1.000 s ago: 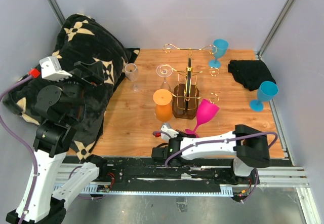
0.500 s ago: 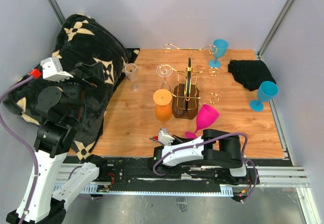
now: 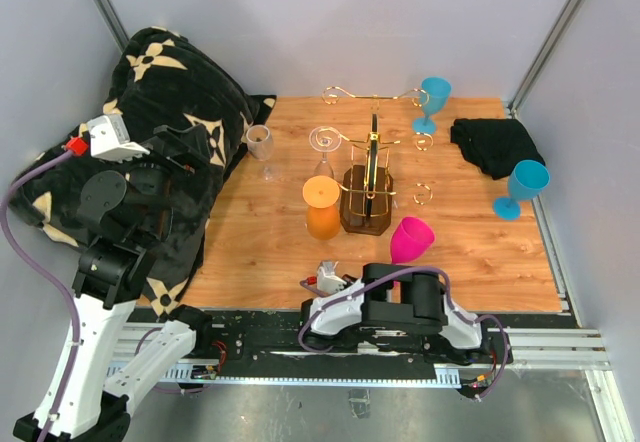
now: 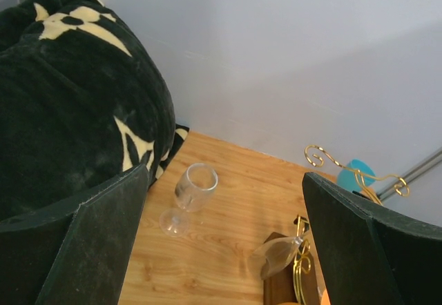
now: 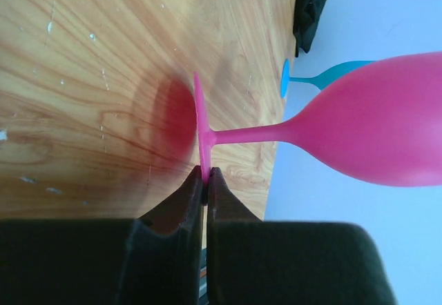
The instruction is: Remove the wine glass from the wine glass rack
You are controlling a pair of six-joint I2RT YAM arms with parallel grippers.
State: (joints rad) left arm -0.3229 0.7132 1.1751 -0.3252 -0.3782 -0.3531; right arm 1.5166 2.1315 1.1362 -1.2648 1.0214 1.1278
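The gold wire wine glass rack on its dark wooden base stands mid-table; its scrolls show in the left wrist view. A clear wine glass hangs bowl-down from one of its arms. A pink wine glass is off the rack near the table's front edge. My right gripper is shut on the rim of its foot, with the glass upright and its foot close over the wood. My left gripper hangs high over the left side, open and empty.
An orange glass hangs foot-up from the rack. A clear glass stands left of it. Two blue glasses and a black cloth lie at the right. A black patterned blanket covers the left.
The right arm has moved down, lowering the pink glass toward the wood and bringing it from tilted to upright. The left arm barely moved.
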